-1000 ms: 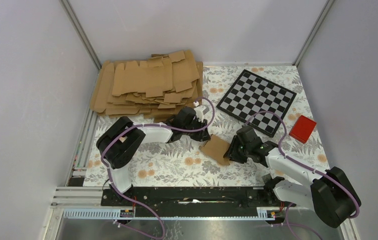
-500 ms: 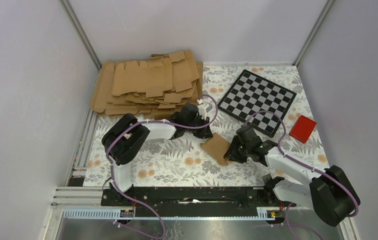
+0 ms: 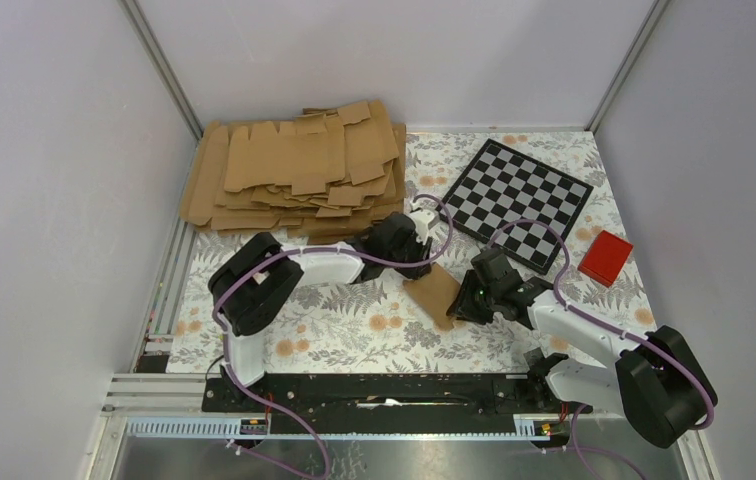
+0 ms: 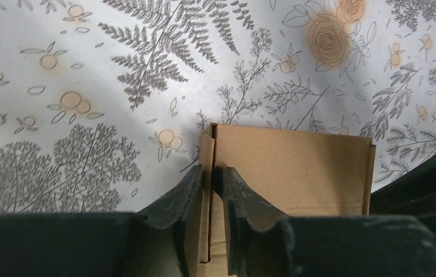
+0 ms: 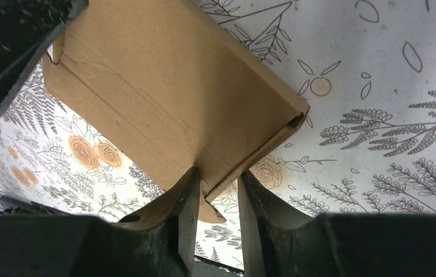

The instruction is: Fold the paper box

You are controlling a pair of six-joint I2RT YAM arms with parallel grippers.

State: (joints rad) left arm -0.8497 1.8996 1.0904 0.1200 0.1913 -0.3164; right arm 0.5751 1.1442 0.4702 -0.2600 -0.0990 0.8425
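The paper box [image 3: 435, 293] is a small brown kraft box, partly folded, on the floral mat between the two arms. My left gripper [image 3: 422, 264] is at its far-left edge. In the left wrist view the left gripper [image 4: 208, 171] is shut on an upright side flap of the box [image 4: 296, 167], with cardboard filling the narrow gap. My right gripper [image 3: 462, 300] is at the box's near-right corner. In the right wrist view the right gripper [image 5: 218, 176] is closed around that corner of the box [image 5: 164, 86], and the box lies on the mat.
A big pile of flat cardboard blanks [image 3: 294, 170] lies at the back left. A checkerboard [image 3: 514, 200] sits at the back right, with a small red block [image 3: 605, 257] beside it. Grey walls close in three sides. The left arm's dark body [image 5: 8, 46] hangs over the box.
My left gripper has moved slightly right at the box's edge and stayed nearly shut. The right gripper stayed at the box's corner, narrowing slightly. The box lies about as flat as before.
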